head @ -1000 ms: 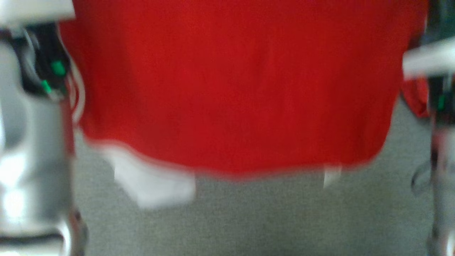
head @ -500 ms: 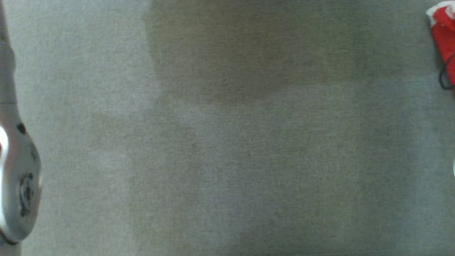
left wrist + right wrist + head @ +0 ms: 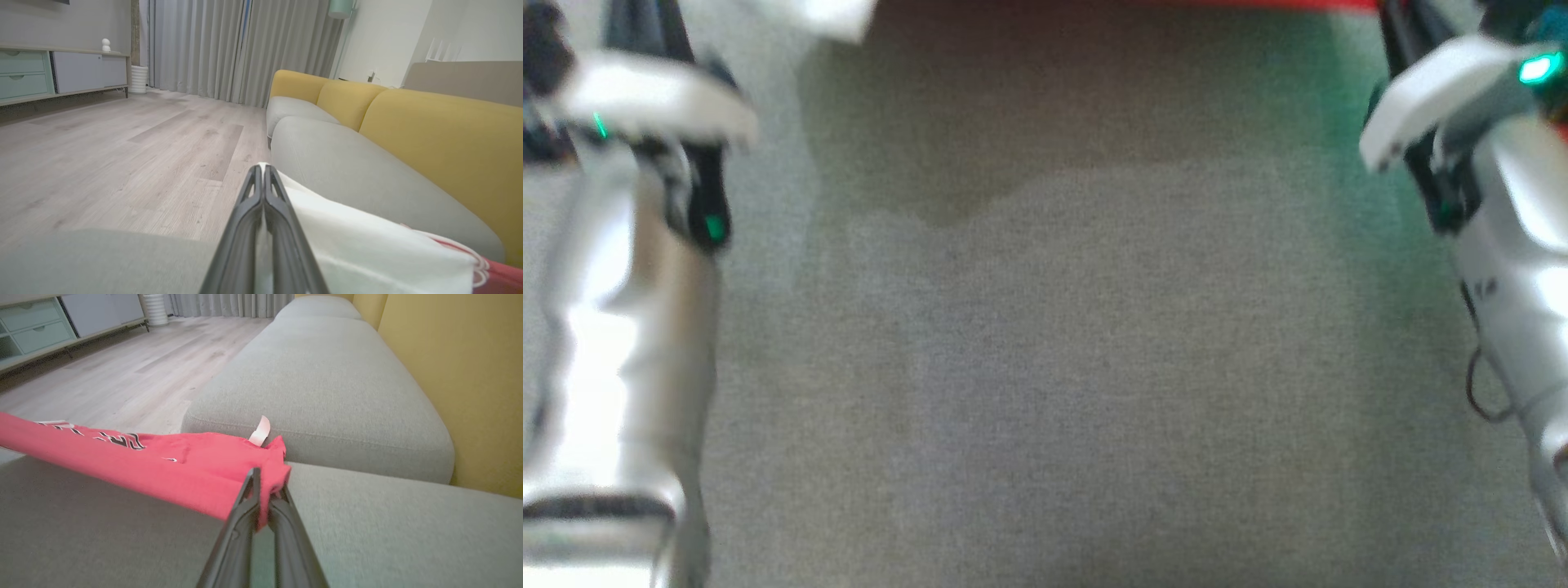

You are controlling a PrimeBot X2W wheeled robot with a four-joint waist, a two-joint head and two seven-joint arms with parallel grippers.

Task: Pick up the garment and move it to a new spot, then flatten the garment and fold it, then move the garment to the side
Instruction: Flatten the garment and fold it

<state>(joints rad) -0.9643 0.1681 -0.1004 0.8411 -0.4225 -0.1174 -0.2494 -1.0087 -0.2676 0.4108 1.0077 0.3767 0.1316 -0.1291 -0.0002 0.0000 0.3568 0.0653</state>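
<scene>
At the left of the head view the pale left forearm [image 3: 629, 343] rises along the frame edge, blurred, with a small green light on the dark wrist. In the left wrist view the left gripper [image 3: 263, 168] has its two dark fingers pressed flat together, clamped on a white part of the garment [image 3: 367, 253], which spreads off to the right of the fingers and turns red at the lower right corner of that view. Beyond the fingers lie a pale wooden floor [image 3: 122, 143], a low sideboard with green drawers [image 3: 41, 73], grey curtains [image 3: 204, 45] and the sofa's yellow backrest [image 3: 429, 134]. In the middle of the head view the grey seat cushion [image 3: 1045, 367] lies bare, with a dark shadow across its upper part; a thin red strip of the garment shows along the top edge, with a blurred white patch [image 3: 809, 12] toward the top left. At the right, the right forearm [image 3: 1519, 310] leans in with a green light near its wrist. In the right wrist view the right gripper [image 3: 265, 486] is closed on a red corner of the garment, which runs as a taut band away to that view's left, held above the cushion. It carries black lettering [image 3: 118, 439] and a small white tag [image 3: 260, 432] near the pinched corner. Behind it sits a neighbouring grey cushion [image 3: 318, 384].
</scene>
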